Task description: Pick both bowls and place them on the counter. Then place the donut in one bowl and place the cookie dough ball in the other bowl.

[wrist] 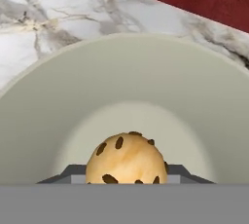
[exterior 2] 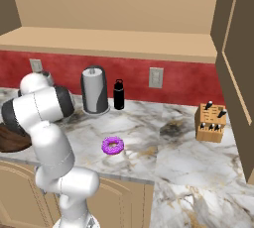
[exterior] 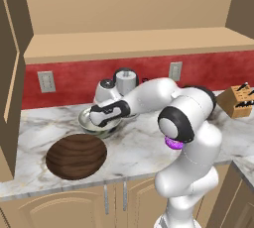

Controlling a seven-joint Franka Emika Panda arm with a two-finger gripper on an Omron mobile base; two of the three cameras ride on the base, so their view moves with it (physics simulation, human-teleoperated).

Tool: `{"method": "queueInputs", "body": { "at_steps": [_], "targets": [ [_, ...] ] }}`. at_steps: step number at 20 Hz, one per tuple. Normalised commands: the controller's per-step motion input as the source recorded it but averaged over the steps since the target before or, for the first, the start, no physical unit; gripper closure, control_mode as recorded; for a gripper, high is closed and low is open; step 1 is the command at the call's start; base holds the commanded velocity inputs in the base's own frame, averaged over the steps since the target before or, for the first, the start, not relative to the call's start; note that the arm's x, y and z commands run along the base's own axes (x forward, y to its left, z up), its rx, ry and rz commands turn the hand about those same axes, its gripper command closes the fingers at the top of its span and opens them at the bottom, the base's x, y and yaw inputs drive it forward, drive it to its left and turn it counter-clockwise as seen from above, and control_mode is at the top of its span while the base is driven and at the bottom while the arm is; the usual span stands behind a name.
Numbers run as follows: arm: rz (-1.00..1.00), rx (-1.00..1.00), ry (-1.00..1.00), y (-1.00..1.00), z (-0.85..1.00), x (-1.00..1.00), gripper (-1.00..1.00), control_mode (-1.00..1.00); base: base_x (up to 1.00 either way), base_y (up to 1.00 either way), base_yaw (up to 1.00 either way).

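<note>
Cookie dough ball (wrist: 127,158) is seen in the hand view between the two fingers (wrist: 63,175), low over the cream inside of the grey-green ceramic bowl (wrist: 121,79). The fingers are closed on the ball from its two sides; only their grey tips are visible beside it. The ball is round, so no long axis has to be considered.

The relation that governs the coming move is vertical: the bowl floor lies straight ahead of the fingers, along the line of the hand, and the ball is centred over it, with the bowl wall curving round on all sides. It is judged that a release here would drop the ball inside the bowl and not over its rim. Whether the ball already touches the floor cannot be told.

In the left base view the gripper (exterior: 95,117) is reached over the ceramic bowl (exterior: 89,118), which stands on the desk (exterior: 144,145) towards the far left, in front of the red wall. The dark brown wooden bowl (exterior: 76,155) stands nearer, just beside the ceramic one, close to the desk's near edge, and is seen empty.

The purple donut (exterior 2: 113,145) lies on bare marble well to the right of both bowls, so that part of the task is judged not yet done.
</note>
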Motion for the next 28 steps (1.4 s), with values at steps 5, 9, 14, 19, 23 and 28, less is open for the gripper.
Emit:
{"method": "queueInputs", "body": {
  "at_steps": [5, 9, 14, 19, 23, 28],
  "targets": [
    [0.00, 0.00, 0.05, 0.10, -0.18, 0.26, 1.00, -1.00, 0.00, 0.00, 0.00],
    [-0.01, 0.00, 0.06, 0.08, -0.16, 0.28, 1.00, -1.00, 0.00, 0.00, 0.00],
    [-0.03, 0.00, 0.11, 0.03, -0.13, 0.19, 1.00, -1.00, 0.00, 0.00, 0.00],
    [-0.04, 0.00, 0.16, 0.04, -0.18, 0.11, 1.00, -1.00, 0.00, 0.00, 0.00],
    [-0.03, 0.00, 0.11, 0.02, -0.15, 0.12, 1.00, -1.00, 0.00, 0.00, 0.00],
    [-0.01, 0.00, 0.05, 0.00, -0.07, 0.01, 1.00, -1.00, 0.00, 0.00, 0.00]
  ]
}}
